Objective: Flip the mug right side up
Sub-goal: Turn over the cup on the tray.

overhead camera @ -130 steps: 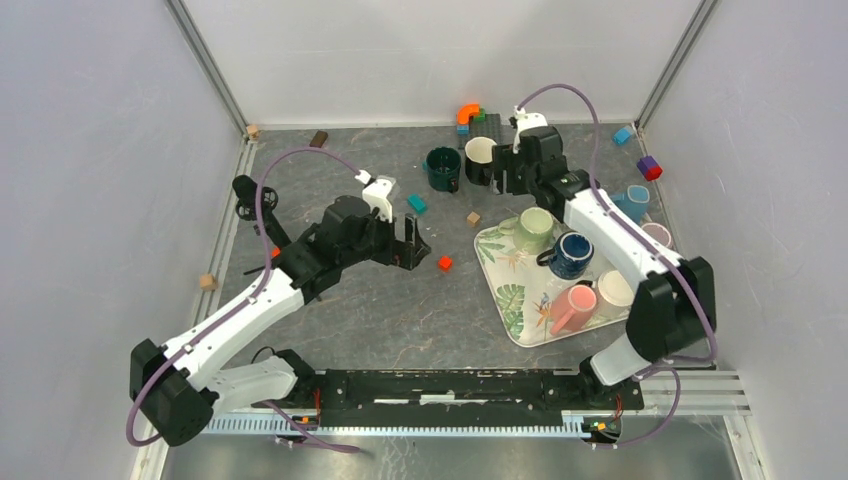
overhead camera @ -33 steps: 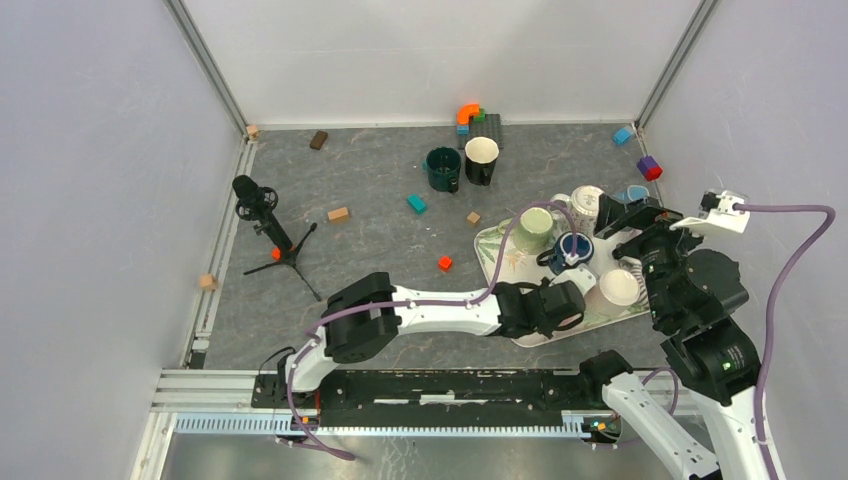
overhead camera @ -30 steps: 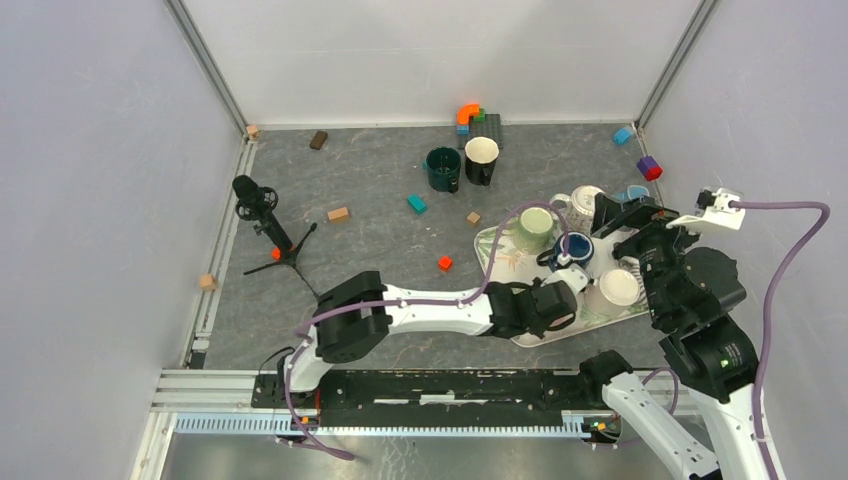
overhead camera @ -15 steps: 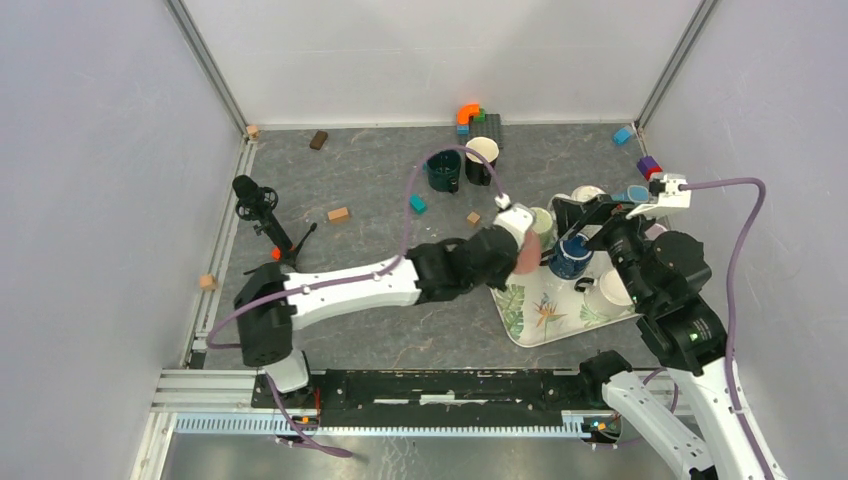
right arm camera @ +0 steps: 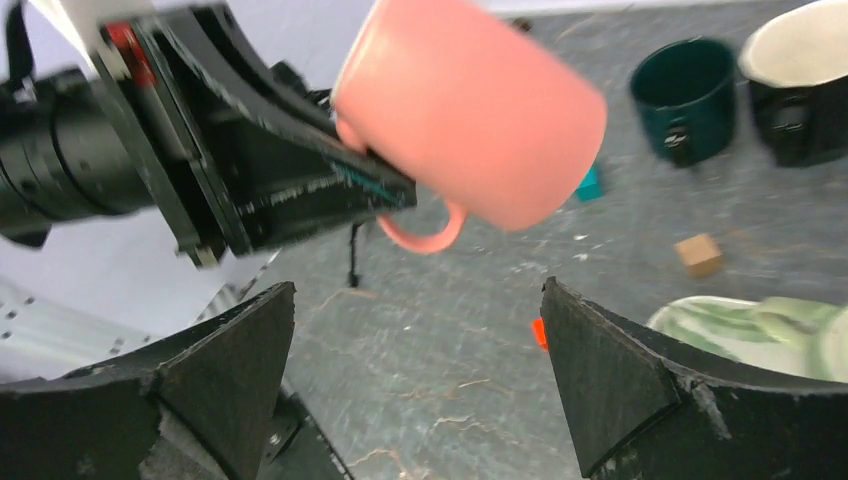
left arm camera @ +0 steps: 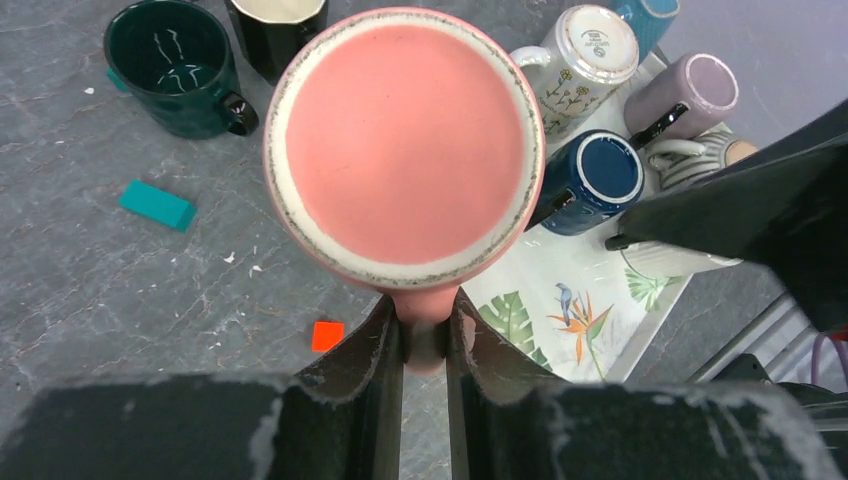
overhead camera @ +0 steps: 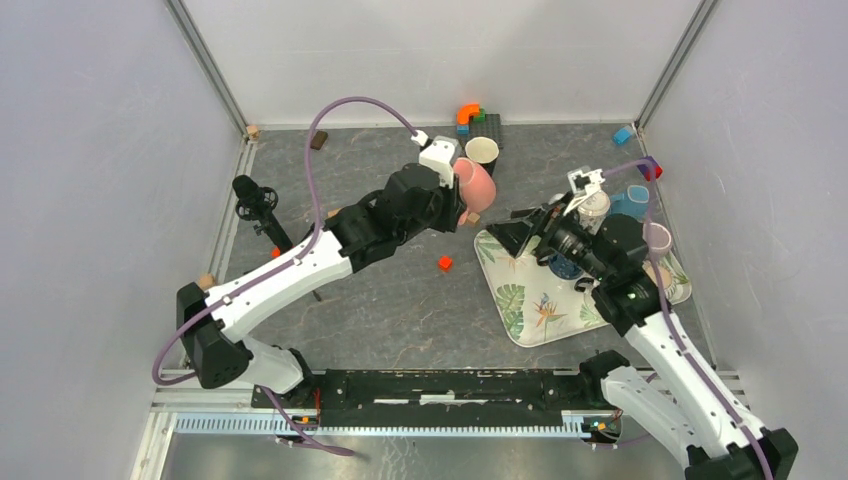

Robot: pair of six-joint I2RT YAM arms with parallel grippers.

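Observation:
The pink mug (overhead camera: pixel 476 186) hangs in the air over the back middle of the table. My left gripper (left arm camera: pixel 425 328) is shut on its handle. In the left wrist view the mug's flat base (left arm camera: pixel 405 150) faces the camera. From the right wrist view the pink mug (right arm camera: pixel 470 110) lies tilted on its side, with the handle underneath between the left fingers (right arm camera: pixel 340 180). My right gripper (right arm camera: pixel 417 290) stands wide open and holds nothing. It sits just right of the mug, over the left end of the tray (overhead camera: pixel 528 312).
The leaf-print tray carries several mugs, among them a blue mug (left arm camera: pixel 590 180), a white floral mug (left arm camera: pixel 580 55) and a lilac mug (left arm camera: pixel 685 95). A dark green mug (left arm camera: pixel 180 65) and a black mug (overhead camera: pixel 482 152) stand at the back. A microphone tripod (overhead camera: pixel 262 212) stands at the left. Small blocks lie scattered, including a red block (overhead camera: pixel 444 263).
My left arm has lifted the pink mug off the tray and swung it left and toward the back. My right arm has swung left over the tray, still open.

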